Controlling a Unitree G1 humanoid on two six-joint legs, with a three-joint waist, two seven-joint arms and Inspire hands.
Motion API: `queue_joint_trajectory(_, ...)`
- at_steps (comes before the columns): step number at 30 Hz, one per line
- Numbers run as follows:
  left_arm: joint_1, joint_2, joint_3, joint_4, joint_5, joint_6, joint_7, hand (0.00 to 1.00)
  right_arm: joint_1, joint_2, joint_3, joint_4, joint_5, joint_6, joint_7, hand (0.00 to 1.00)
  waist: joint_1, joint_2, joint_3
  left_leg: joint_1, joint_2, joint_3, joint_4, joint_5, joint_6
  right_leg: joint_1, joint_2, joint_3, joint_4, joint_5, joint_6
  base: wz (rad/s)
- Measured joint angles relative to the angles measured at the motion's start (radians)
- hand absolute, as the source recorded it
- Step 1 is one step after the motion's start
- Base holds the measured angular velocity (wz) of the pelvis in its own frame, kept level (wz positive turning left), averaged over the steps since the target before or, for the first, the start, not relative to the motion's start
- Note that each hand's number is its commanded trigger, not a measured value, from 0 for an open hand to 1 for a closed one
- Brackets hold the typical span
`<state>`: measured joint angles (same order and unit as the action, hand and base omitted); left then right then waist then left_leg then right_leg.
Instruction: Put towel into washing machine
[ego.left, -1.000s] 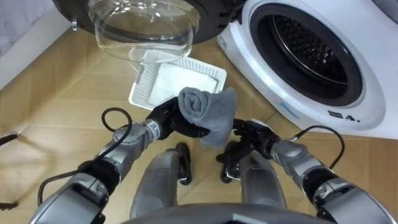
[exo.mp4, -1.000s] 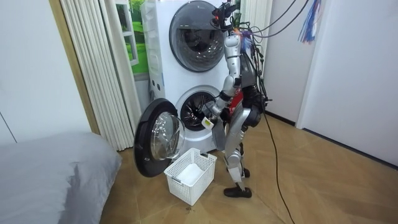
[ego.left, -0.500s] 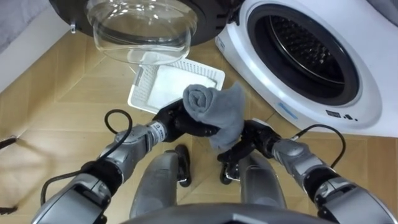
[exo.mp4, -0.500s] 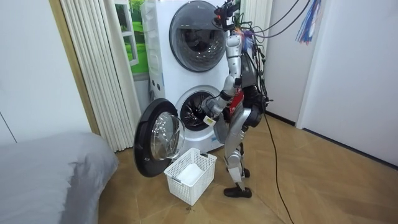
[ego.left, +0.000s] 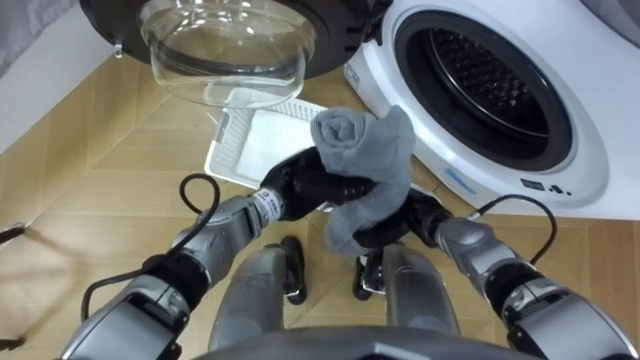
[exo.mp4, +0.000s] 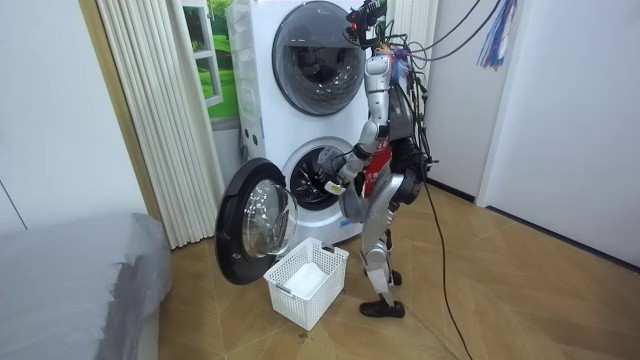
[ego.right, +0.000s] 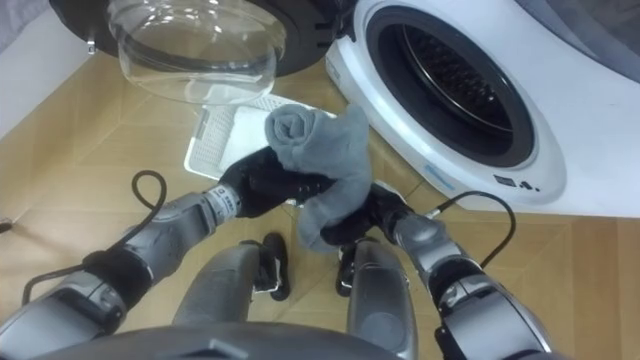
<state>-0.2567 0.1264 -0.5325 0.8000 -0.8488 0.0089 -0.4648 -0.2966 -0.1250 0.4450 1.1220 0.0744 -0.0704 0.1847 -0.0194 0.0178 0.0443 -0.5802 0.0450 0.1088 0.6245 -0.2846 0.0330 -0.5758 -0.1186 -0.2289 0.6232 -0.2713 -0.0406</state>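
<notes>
A grey rolled towel (ego.left: 365, 160) is held up in front of me, its loose end hanging down. My left hand (ego.left: 312, 185) is curled round the roll from the left. Just below the towel's hanging end is my right hand (ego.left: 400, 228), partly covered by the cloth. The white washing machine (ego.left: 590, 150) stands at the right with its dark drum opening (ego.left: 490, 90) facing me, a short way beyond the towel. In the room view I stand bent slightly before the lower machine's opening (exo.mp4: 310, 180), arms stretched toward it.
The machine's round door (ego.left: 225, 45) with its glass bowl hangs open at the upper left. A white plastic basket (ego.left: 235, 150) sits on the wooden floor under it. A second machine (exo.mp4: 315, 60) is stacked above, and a grey bed (exo.mp4: 70, 280) lies at the room view's left.
My left hand has lifted the towel and carried it up and to the right, closer to the drum opening.
</notes>
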Motion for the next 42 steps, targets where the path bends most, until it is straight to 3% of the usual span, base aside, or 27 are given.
queue_joint_trajectory(7,0.0,0.0,0.008,0.0,-0.013,0.031,0.0,1.0,0.007,0.003,-0.001,0.0,-0.001,0.008,-0.011,1.0,0.001,0.0,-0.0044,0.003,0.0,0.002,-0.002,0.0,0.0,0.0,0.0,0.003,0.0,0.0,0.0,0.0)
queue_joint_trajectory(9,0.002,-0.001,0.009,0.0,-0.013,0.036,-0.001,0.96,0.009,0.003,-0.001,0.0,-0.002,0.008,-0.014,1.0,0.002,0.0,-0.0126,0.005,-0.001,0.003,-0.004,0.001,-0.001,0.0,0.0,0.004,0.001,0.0,0.0,0.0)
queue_joint_trajectory(10,0.004,-0.001,0.009,0.0,-0.013,0.036,-0.002,0.83,0.01,0.003,-0.001,0.0,-0.002,0.008,-0.016,1.0,0.002,0.0,-0.0146,0.007,-0.001,0.004,-0.006,0.001,-0.001,0.001,0.0,0.005,0.001,0.0,0.0,0.0)
queue_joint_trajectory(11,0.007,-0.003,0.009,0.0,-0.013,0.036,-0.004,0.0,0.011,0.003,-0.002,0.0,-0.003,0.008,-0.023,1.0,0.002,0.0,-0.0152,0.013,-0.002,0.004,-0.008,0.001,-0.001,0.006,0.0,0.006,0.0,0.0,0.0,0.0)
queue_joint_trajectory(16,0.022,-0.004,0.019,0.001,-0.012,0.036,-0.01,0.0,0.018,0.003,-0.027,0.001,0.0,0.021,-0.027,1.0,0.012,0.001,-0.0161,0.032,-0.001,0.006,-0.011,0.001,-0.002,0.027,0.002,0.005,-0.008,0.001,-0.001,0.0)
queue_joint_trajectory(21,0.046,0.009,0.02,0.007,-0.033,0.035,-0.03,0.0,0.028,-0.006,-0.034,0.005,0.007,0.082,-0.043,1.0,0.056,0.008,-0.0169,0.036,0.003,0.005,-0.027,0.002,-0.002,0.034,0.008,0.003,-0.021,0.007,-0.001,0.0)
queue_joint_trajectory(26,0.079,0.013,0.064,0.047,-0.03,0.01,-0.026,0.0,0.026,-0.009,-0.074,0.034,0.033,0.082,-0.068,1.0,0.091,0.027,-0.0152,0.035,-0.002,-0.003,-0.045,0.008,-0.006,0.032,0.006,-0.001,-0.029,0.008,-0.002,0.03)
queue_joint_trajectory(28,0.092,0.022,0.076,0.066,-0.016,0.008,0.005,0.0,0.028,-0.02,-0.076,0.037,0.102,0.082,-0.09,1.0,0.099,0.038,-0.015,0.034,-0.004,-0.004,-0.05,0.009,-0.006,0.031,0.002,-0.007,-0.028,0.007,-0.001,0.08)
queue_joint_trajectory(30,0.117,0.024,0.13,0.063,0.04,0.001,0.061,0.0,0.027,-0.037,-0.103,0.042,0.191,0.082,-0.105,1.0,0.113,0.044,-0.015,0.032,-0.006,-0.003,-0.058,0.013,-0.007,0.027,0.001,-0.008,-0.031,0.006,-0.001,0.04)
queue_joint_trajectory(33,0.14,0.025,0.194,0.064,0.127,-0.013,0.137,0.0,0.022,-0.04,-0.148,0.057,0.301,0.08,-0.119,1.0,0.112,0.045,-0.0147,0.031,-0.015,-0.015,-0.066,0.021,-0.009,0.029,-0.004,-0.02,-0.032,0.005,0.0,0.12)
queue_joint_trajectory(37,0.153,0.021,0.219,0.064,0.164,-0.014,0.209,0.0,0.018,-0.04,-0.184,0.093,0.397,0.086,-0.121,1.0,0.112,0.044,-0.014,0.032,-0.02,-0.015,-0.074,0.025,-0.009,0.03,-0.008,-0.023,-0.034,0.005,0.001,0.06)
queue_joint_trajectory(40,0.162,0.016,0.22,0.064,0.166,-0.014,0.245,0.0,0.022,-0.038,-0.206,0.102,0.471,0.096,-0.134,1.0,0.113,0.041,-0.0089,0.034,-0.021,-0.011,-0.077,0.028,-0.006,0.03,-0.014,-0.023,-0.033,0.004,0.001,0.0)
queue_joint_trajectory(42,0.166,0.012,0.219,0.064,0.167,-0.014,0.262,0.0,0.018,-0.038,-0.229,0.105,0.559,0.098,-0.141,1.0,0.112,0.04,-0.0013,0.024,-0.023,-0.009,-0.072,0.029,-0.004,0.018,-0.018,-0.022,-0.033,0.0,0.0,0.0)
